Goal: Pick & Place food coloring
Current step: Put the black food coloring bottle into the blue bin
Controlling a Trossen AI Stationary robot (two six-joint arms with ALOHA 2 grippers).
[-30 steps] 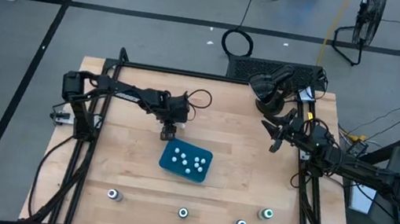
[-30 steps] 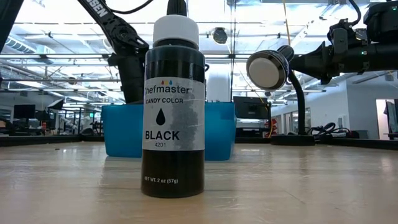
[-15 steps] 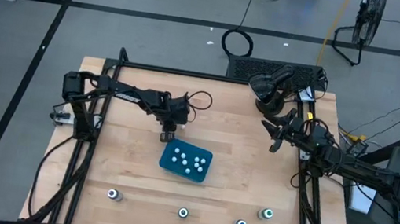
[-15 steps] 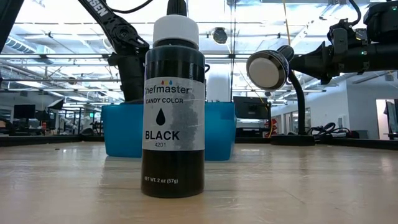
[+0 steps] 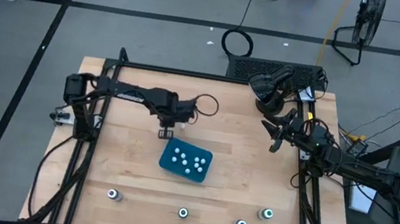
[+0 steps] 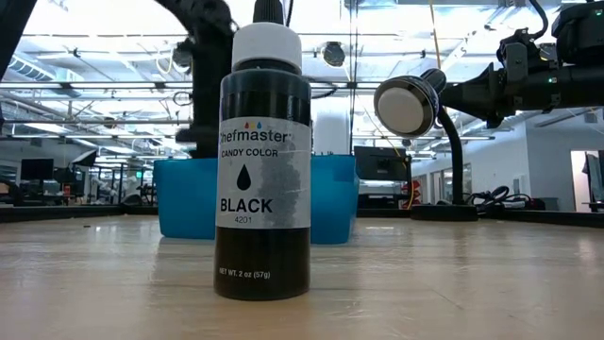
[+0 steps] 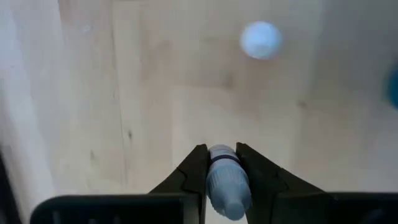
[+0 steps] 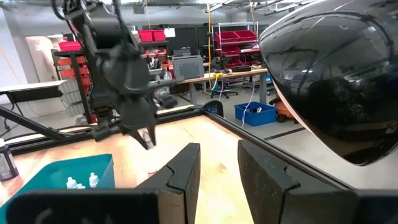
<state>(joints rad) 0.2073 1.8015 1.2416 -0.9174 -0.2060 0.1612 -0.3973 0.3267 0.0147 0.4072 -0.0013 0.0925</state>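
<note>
My left gripper (image 5: pixel 166 131) hangs over the wood table just beyond the far left corner of the teal tray (image 5: pixel 186 160), shut on one tiny pale food coloring bottle (image 7: pixel 222 180). Several small white-capped bottles (image 5: pixel 189 160) stand in the tray. Another pale bottle (image 7: pixel 260 40) stands on the table below the gripper. Several dark bottles with green-white tops (image 5: pixel 183 213) stand in a row along the near edge; one, labelled black (image 6: pixel 264 161), fills the low view. My right gripper (image 5: pixel 275 143) waits open at the far right. My left gripper pinches the tiny bottle by its two sides (image 7: pixel 214 169) between its two fingers (image 7: pixel 194 177). The fingers point down from above. The bottle stands upright between them, its narrow top (image 7: pixel 232 203) toward the wrist, lifted clear of the table.
A black desk lamp (image 5: pixel 271 87) stands at the far right corner, beside my right arm. A dark frame runs along the table's edges (image 5: pixel 190 73). Bare wood (image 5: pixel 128 165) lies between the tray and the near row of bottles.
My left gripper has risen from the table beside the tray's far left corner and tipped to point more steeply down. The tray and the dark bottles have kept their places.
</note>
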